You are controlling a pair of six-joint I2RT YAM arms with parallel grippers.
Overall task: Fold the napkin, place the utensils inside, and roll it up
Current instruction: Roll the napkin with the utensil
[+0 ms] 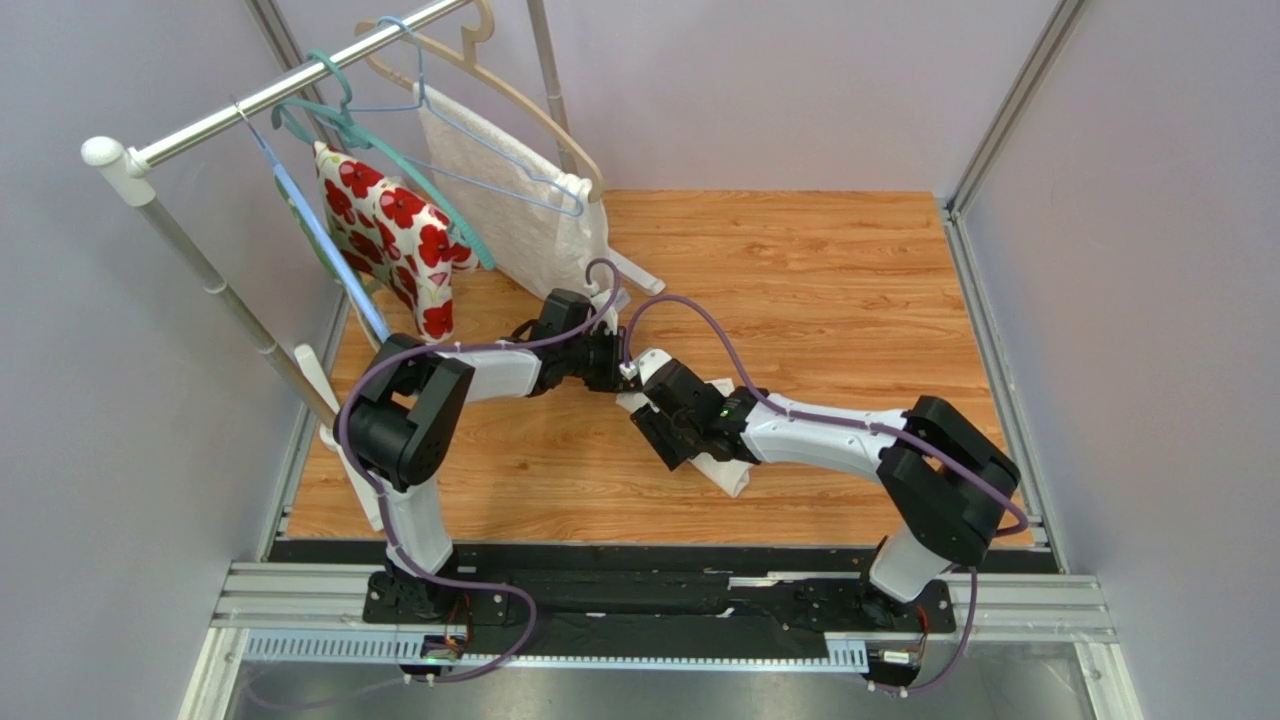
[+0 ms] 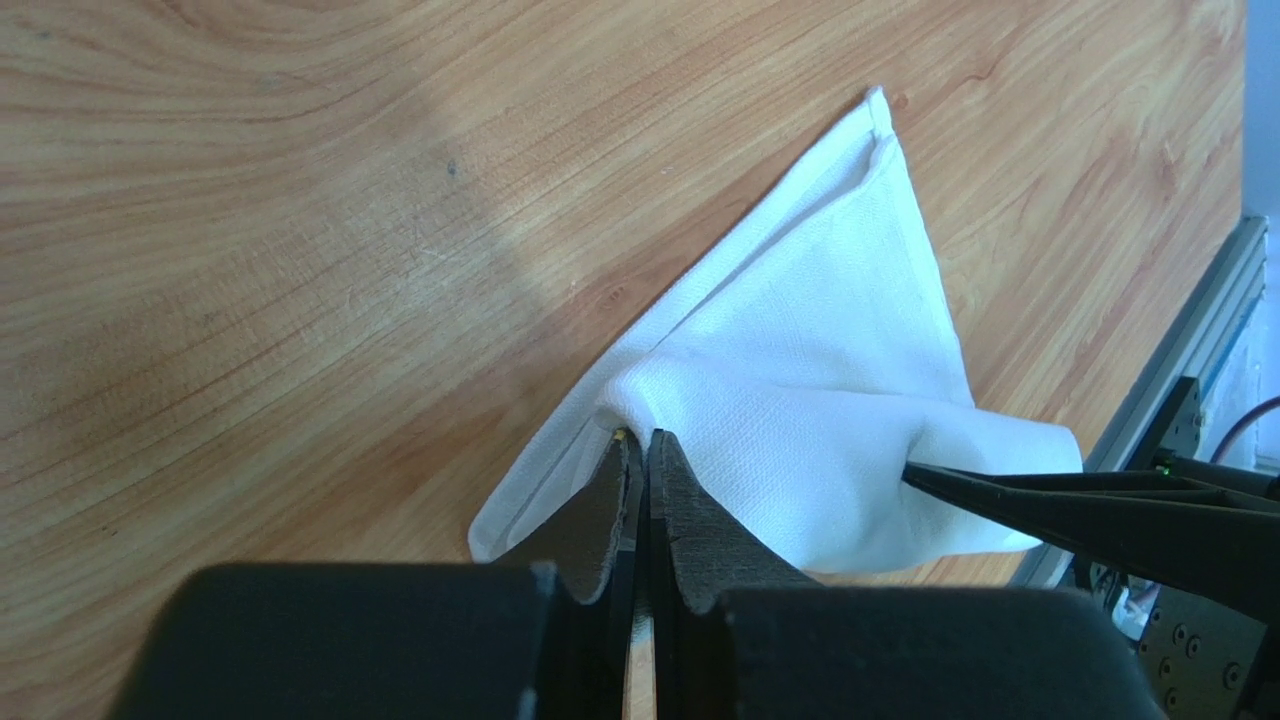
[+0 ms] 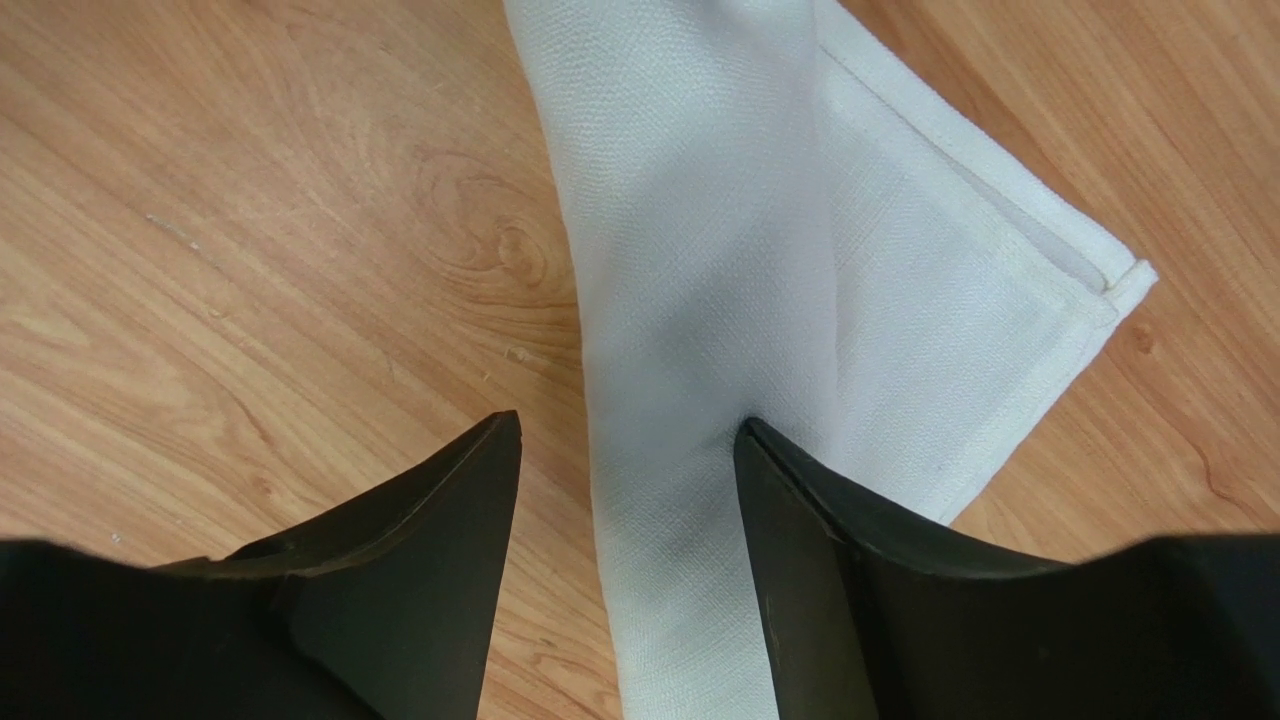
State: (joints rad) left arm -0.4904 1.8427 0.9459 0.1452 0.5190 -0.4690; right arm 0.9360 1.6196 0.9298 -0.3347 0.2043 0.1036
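The napkin (image 2: 812, 345) lies folded into a long, partly rolled white bundle on the wooden table, and parts of it show in the top view around the right gripper. My left gripper (image 2: 646, 438) is shut, pinching a raised fold of the napkin at its back-left end. My right gripper (image 3: 625, 432) is open and straddles the bundle (image 3: 706, 225); its right fingertip touches the cloth and its left one stands off over bare wood. One of its fingers (image 2: 1082, 503) pokes in from the right in the left wrist view. The utensils are hidden.
A clothes rail (image 1: 271, 98) at the back left carries hangers, a red-flowered cloth (image 1: 394, 240) and a textured white cloth (image 1: 511, 203). Grey walls close in both sides. A metal frame (image 1: 661, 600) runs along the near edge of the table.
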